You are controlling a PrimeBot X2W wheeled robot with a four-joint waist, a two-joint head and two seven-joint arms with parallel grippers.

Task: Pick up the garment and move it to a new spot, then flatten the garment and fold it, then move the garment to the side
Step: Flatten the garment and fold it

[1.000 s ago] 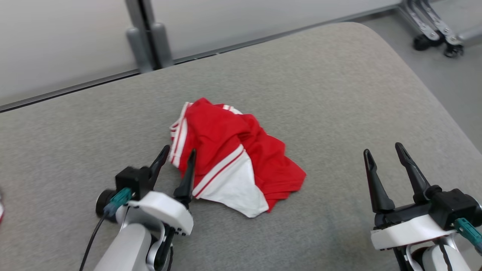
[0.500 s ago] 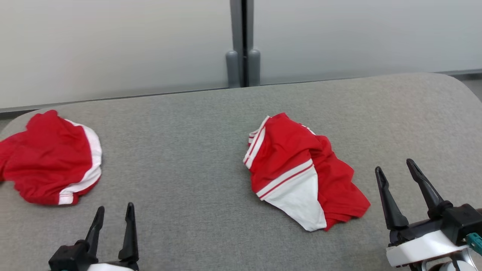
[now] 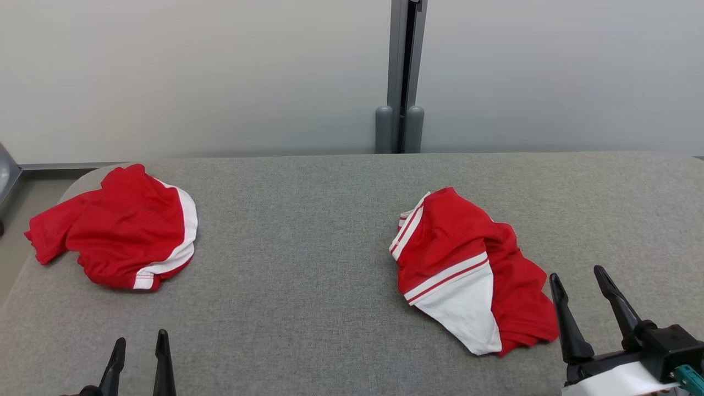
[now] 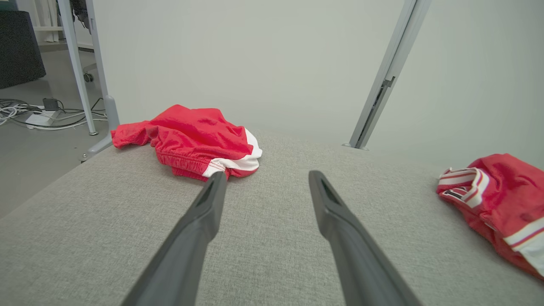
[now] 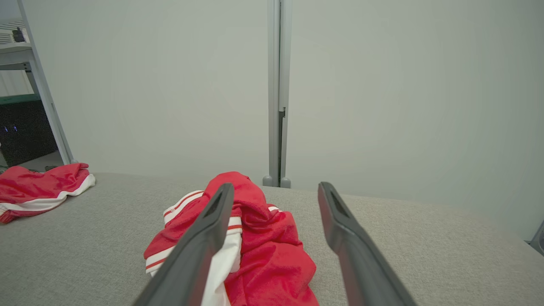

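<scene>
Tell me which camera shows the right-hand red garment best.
The head view: the whole garment shows from above, stripes and white panel clear. The right wrist view sees it close but low, a gripper finger across it; the left wrist view catches part at its right edge.

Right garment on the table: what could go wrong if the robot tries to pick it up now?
1. The right garment lies bunched in layers, so the open right tool may pinch several layers at once, and flattening could fail.
2. A similar left garment lies at the table edge; a nudge from the left tool might push it off.
</scene>
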